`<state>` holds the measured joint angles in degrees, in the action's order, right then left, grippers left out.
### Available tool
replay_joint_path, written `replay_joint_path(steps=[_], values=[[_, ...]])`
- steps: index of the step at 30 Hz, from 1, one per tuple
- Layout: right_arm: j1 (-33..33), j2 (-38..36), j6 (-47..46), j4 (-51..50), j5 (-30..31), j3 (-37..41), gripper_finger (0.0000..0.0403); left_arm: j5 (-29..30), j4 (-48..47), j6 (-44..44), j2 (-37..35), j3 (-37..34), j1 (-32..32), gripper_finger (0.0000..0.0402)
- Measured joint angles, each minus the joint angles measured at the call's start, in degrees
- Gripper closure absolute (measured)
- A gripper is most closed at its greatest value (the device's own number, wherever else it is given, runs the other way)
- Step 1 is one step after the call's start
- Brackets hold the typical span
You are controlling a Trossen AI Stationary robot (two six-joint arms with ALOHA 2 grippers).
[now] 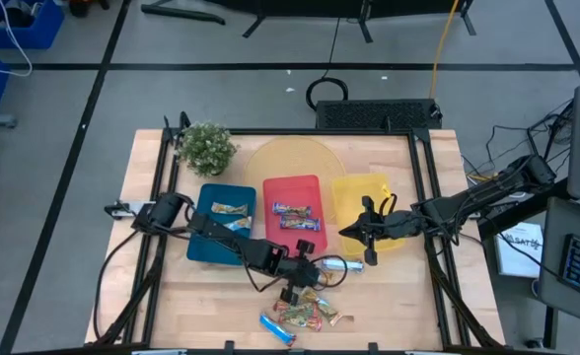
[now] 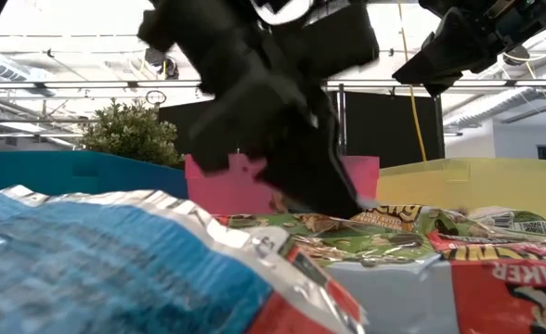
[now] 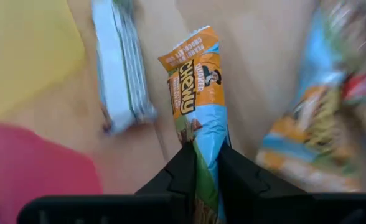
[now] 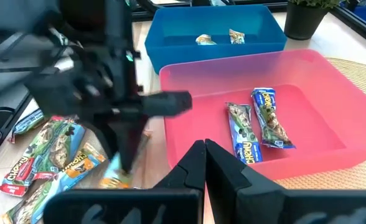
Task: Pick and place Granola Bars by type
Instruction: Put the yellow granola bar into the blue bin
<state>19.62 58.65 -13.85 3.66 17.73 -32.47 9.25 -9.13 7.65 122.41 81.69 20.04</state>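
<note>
My left gripper (image 1: 295,288) is low over the table's near middle, just past a pile of granola bars (image 1: 310,314), and is shut on an orange-and-blue Chewy bar (image 3: 198,93). A silver-wrapped bar (image 3: 122,68) lies flat on the wood beside it. My right gripper (image 1: 355,234) hovers shut and empty over the near left part of the yellow tray (image 1: 379,192). Two blue-wrapped bars (image 4: 258,127) lie in the red tray, and two bars (image 1: 229,215) lie in the blue tray (image 1: 203,247). My left gripper pinches the orange-and-blue bar between its two fingers at the blue end of the wrapper (image 3: 209,134), coming from above and pointing down. The bar runs on lengthwise beyond the fingertips, its orange end farthest out. Whether that end touches the table, I cannot tell.
A potted plant (image 1: 206,148) stands at the far left corner of the table, and a round straw mat (image 1: 290,158) lies behind the trays. Black frame rails run along the left and right sides. A blue bar (image 1: 276,327) lies close to the near edge.
</note>
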Motion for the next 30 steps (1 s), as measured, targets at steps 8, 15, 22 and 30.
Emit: replay_joint_path(steps=[8, 15, 22, 30], values=[[0.0, 0.0, -0.3, -0.3, -0.1, 0.0, 0.0403, 16.7, -10.4, 4.4, -13.1, 0.2, 5.1, 0.036], [0.0, 0.0, 0.0, -1.8, -2.9, 0.0, 0.0403, 34.2, -37.3, -9.4, -29.1, -1.8, 7.2, 0.0347], [0.0, 0.0, 1.5, -1.8, -3.0, 0.0, 0.0403, 35.0, -38.1, -16.4, -50.2, -23.2, 3.8, 0.037], [0.0, 0.1, 3.8, -1.8, -3.0, 0.0, 0.0403, 25.3, -19.2, -9.8, -68.5, -51.2, -3.4, 0.0362]])
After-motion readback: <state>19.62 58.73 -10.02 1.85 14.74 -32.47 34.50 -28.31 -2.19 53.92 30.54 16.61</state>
